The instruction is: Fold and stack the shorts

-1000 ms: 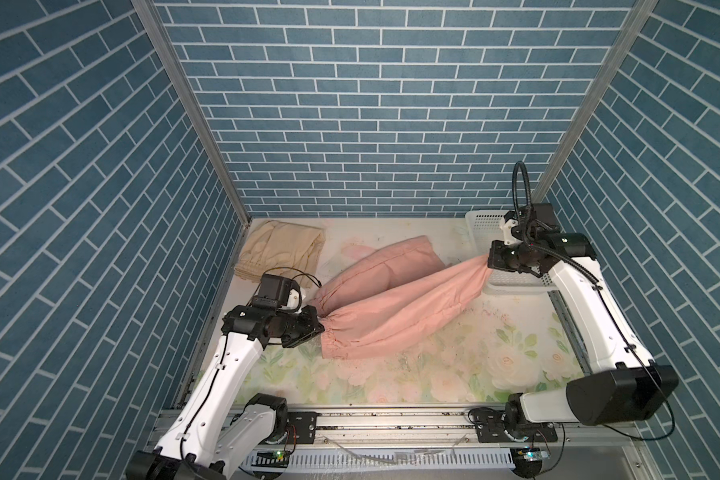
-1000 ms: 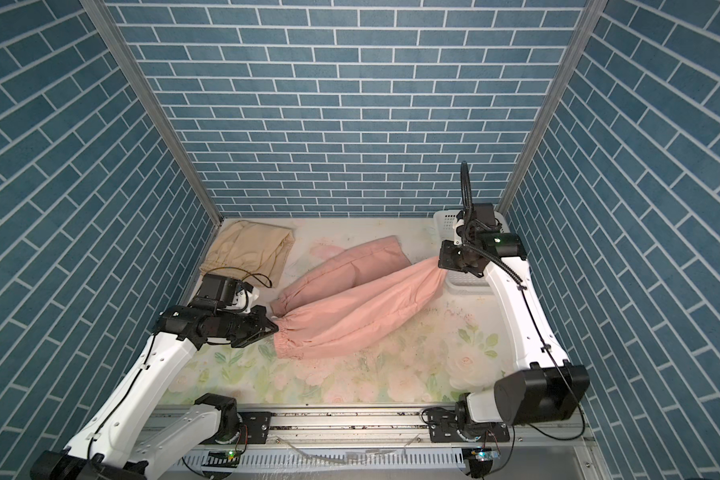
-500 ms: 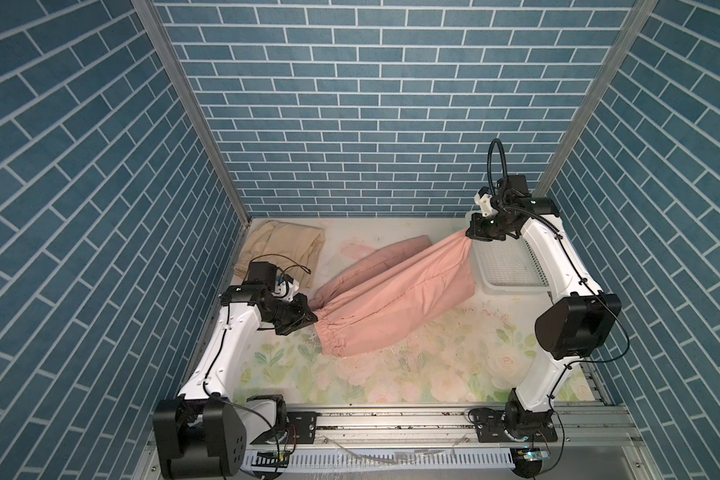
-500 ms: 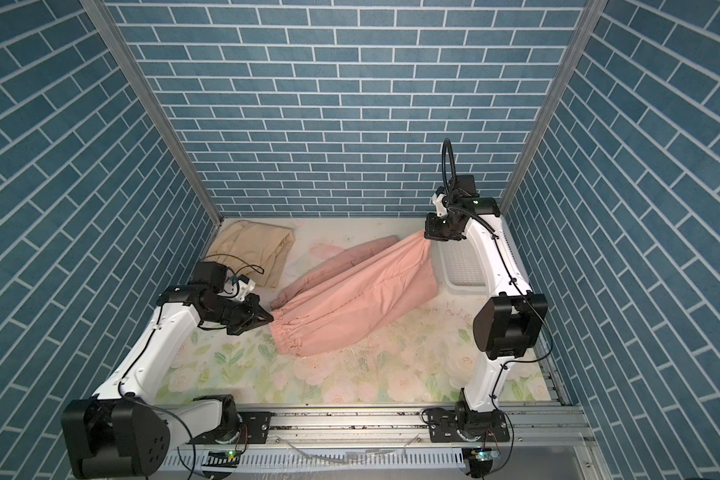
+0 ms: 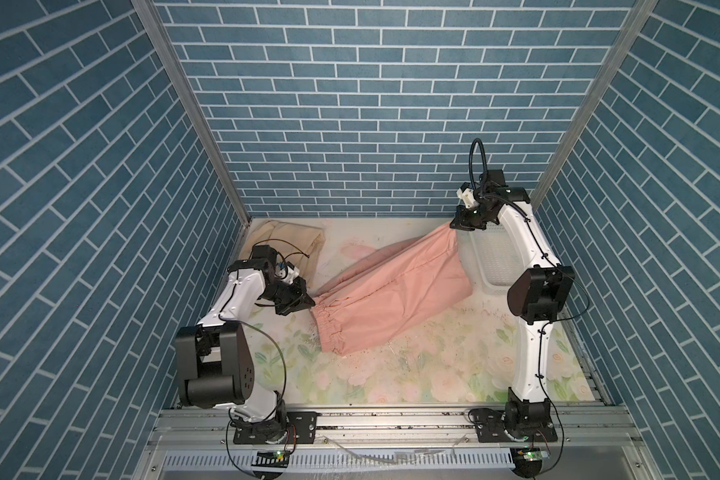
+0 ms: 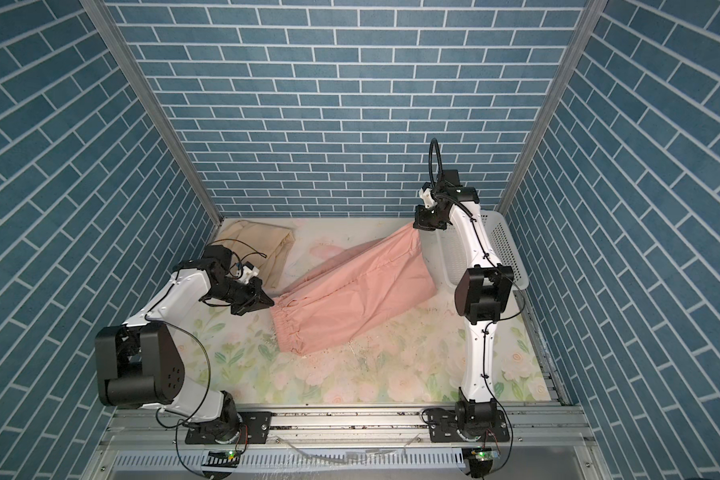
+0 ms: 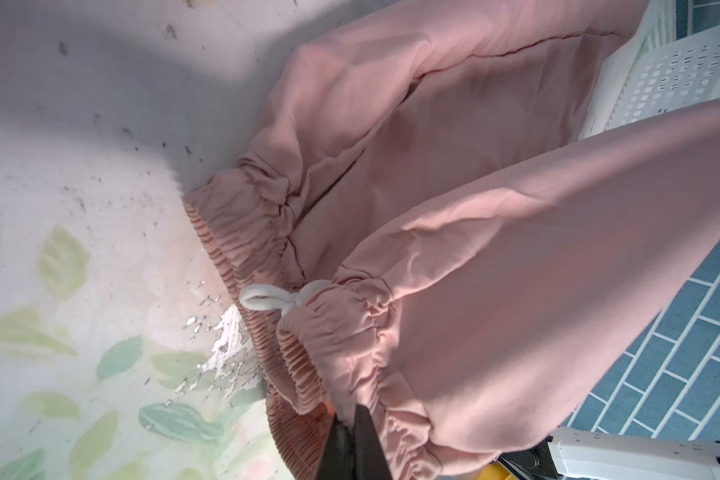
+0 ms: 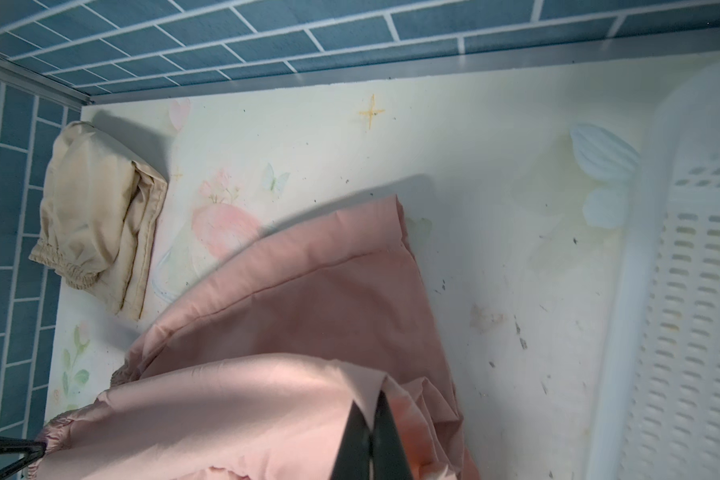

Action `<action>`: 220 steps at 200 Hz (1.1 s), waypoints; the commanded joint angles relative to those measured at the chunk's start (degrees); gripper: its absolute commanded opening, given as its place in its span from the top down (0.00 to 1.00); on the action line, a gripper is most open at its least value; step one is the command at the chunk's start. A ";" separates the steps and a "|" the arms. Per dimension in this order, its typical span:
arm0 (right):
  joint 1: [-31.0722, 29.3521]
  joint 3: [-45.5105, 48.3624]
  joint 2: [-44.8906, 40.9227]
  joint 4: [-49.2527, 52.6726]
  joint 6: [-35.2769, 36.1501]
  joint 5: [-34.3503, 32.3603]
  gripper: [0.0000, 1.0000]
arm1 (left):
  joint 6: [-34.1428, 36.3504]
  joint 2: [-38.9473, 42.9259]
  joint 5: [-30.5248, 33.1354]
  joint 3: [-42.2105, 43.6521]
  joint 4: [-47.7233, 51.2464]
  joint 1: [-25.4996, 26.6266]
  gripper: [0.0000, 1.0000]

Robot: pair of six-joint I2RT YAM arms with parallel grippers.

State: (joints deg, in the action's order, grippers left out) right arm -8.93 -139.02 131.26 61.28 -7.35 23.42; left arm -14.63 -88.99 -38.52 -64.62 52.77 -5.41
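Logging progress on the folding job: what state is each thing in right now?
pink shorts, stretched between both tools, lower edge resting on the table.
beige shorts, folded, lying at the far left corner.
white basket, upright, no cloth seen inside.
left tool, shut on the pink shorts' waistband.
right tool, raised, shut on their leg hem.

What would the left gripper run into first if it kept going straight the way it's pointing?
The pink shorts: the left gripper is shut on their waistband and points into the cloth beyond. Depth past that is unclear.
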 commanded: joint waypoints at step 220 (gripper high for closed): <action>-2.81 -5.58 7.54 -14.62 -2.99 1.91 0.43 | -4.53 -0.69 14.93 -14.19 -7.47 -4.70 0.00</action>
State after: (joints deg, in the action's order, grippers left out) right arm -11.44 -145.71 147.20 43.94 -13.08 29.23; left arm -17.82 -98.02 -29.23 -74.37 42.17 -9.56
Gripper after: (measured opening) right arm 0.561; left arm 0.996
